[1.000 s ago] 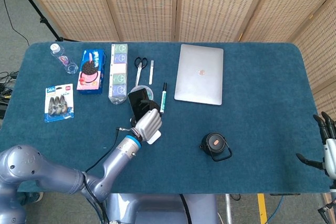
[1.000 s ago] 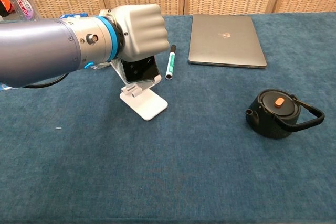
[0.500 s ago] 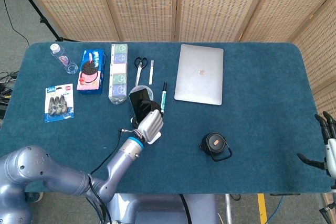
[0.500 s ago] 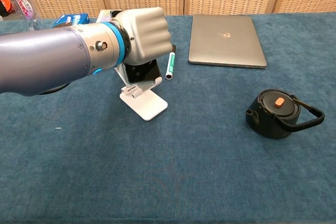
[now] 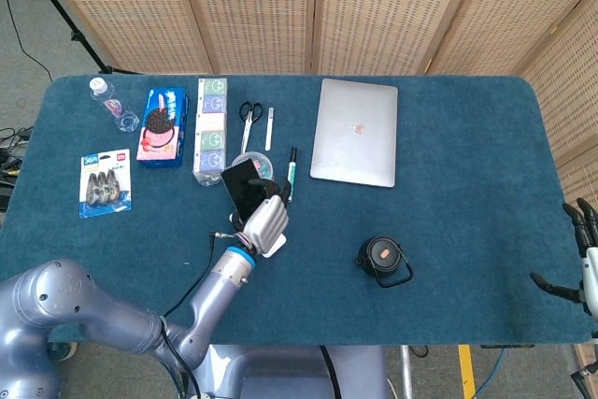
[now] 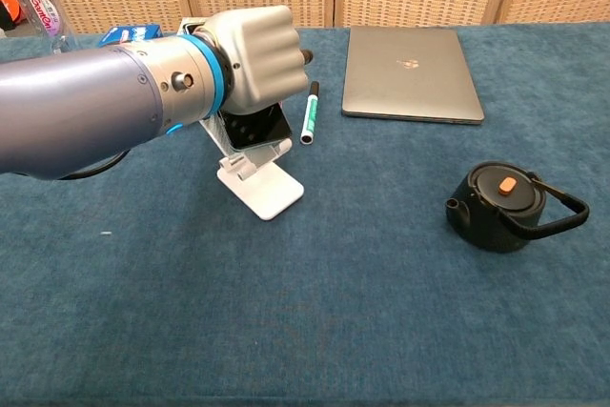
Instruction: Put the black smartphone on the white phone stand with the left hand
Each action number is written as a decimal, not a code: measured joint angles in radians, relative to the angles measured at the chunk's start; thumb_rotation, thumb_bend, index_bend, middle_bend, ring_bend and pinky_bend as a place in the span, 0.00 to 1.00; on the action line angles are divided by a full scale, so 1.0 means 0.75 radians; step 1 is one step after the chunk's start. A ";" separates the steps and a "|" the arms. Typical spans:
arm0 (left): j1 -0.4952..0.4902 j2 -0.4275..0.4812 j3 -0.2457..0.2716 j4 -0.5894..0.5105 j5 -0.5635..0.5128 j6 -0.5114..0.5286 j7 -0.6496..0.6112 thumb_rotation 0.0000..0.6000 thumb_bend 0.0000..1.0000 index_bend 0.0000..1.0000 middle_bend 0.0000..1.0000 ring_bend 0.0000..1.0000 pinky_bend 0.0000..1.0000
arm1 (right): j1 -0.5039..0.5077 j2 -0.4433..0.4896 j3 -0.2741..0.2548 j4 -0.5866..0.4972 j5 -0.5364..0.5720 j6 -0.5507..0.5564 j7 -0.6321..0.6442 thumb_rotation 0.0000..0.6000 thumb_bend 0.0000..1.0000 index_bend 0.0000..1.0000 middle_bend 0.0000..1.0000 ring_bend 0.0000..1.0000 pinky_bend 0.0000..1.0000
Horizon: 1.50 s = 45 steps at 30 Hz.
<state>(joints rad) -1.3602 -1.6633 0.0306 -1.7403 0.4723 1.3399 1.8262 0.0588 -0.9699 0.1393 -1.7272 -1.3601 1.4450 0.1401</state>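
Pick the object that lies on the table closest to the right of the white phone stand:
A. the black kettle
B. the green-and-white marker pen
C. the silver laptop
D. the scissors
B: in the chest view the marker pen lies just right of the white phone stand, while the laptop and kettle sit farther off.

Your head view looks steeply down from high above, taking in the whole blue table (image 5: pixel 467 231). Your chest view sits low at the near edge, facing across. Both share the laptop (image 5: pixel 355 133) (image 6: pixel 412 73) and the area around it.
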 measured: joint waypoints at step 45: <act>0.458 0.627 0.158 -0.376 0.789 0.232 -1.158 1.00 0.00 0.11 0.00 0.00 0.05 | 0.012 -0.039 -0.023 -0.009 -0.008 -0.014 -0.106 1.00 0.00 0.00 0.00 0.00 0.00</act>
<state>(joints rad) -1.0171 -1.1931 0.1488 -2.0223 1.0644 1.5140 0.9577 0.0680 -0.9995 0.1224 -1.7338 -1.3663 1.4344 0.0606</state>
